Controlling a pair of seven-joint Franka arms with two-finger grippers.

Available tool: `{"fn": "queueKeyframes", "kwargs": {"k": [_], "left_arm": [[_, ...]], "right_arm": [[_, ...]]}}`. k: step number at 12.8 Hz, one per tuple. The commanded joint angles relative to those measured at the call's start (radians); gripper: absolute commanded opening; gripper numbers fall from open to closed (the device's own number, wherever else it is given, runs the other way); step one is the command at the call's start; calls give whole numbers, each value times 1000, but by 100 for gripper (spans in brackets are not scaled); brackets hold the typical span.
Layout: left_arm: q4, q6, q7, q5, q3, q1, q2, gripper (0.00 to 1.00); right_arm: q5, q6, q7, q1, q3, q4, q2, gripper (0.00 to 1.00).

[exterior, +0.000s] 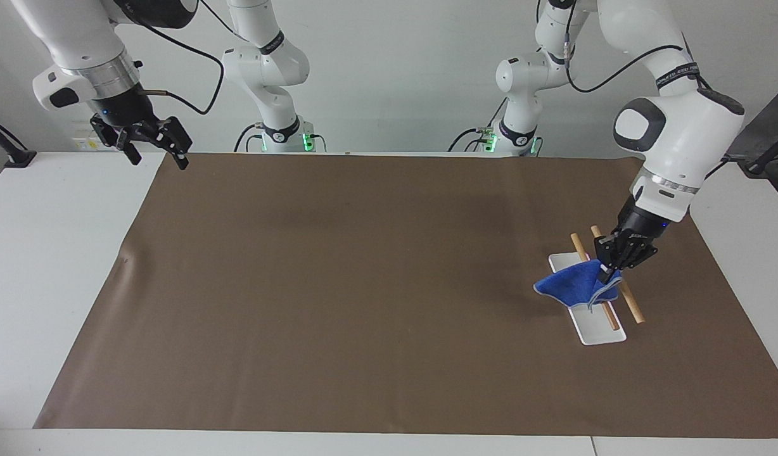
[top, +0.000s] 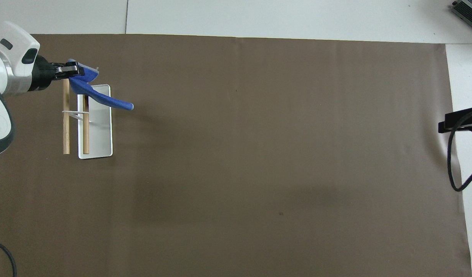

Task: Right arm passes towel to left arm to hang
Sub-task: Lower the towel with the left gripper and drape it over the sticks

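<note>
The towel [exterior: 576, 283] is a small royal-blue terry cloth with a thin pale stitched edge, soft and nappy against the hard things around it. It hangs pinched by one corner and spreads into a loose drooping fan over the rack [exterior: 588, 316], at the left arm's end of the bench [exterior: 47, 266]. The rack is a flat white oblong tray with rounded corners, carrying two slim round wooden rods [exterior: 617, 285] on thin white wire. A matte brown mat [exterior: 363, 285] covers most of the smooth white bench. The left gripper [exterior: 607, 271] has its fingers clenched on the towel's corner, over the rack's end farther from the robots. The right gripper [exterior: 153, 151] waits raised by the mat's edge at the right arm's end, fingers spread and holding nothing.
</note>
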Motion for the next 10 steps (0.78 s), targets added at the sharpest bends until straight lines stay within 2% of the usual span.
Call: {"fn": "queueKeyframes", "kwargs": {"k": [1, 3, 7, 10], "left_arm": [[77, -62, 78, 27, -1, -11, 38, 0], [79, -102, 198, 27, -4, -12, 36, 0], [67, -169, 238, 29, -66, -23, 27, 0], [53, -200, 399, 58, -64, -9, 21, 0]], "right_arm": [[-15, -4, 15, 1, 6, -63, -39, 100], [-14, -2, 33, -1, 4, -63, -40, 100], [2, 1, 52, -1, 9, -57, -39, 100], [3, -7, 50, -1, 9, -58, -40, 100]]}}
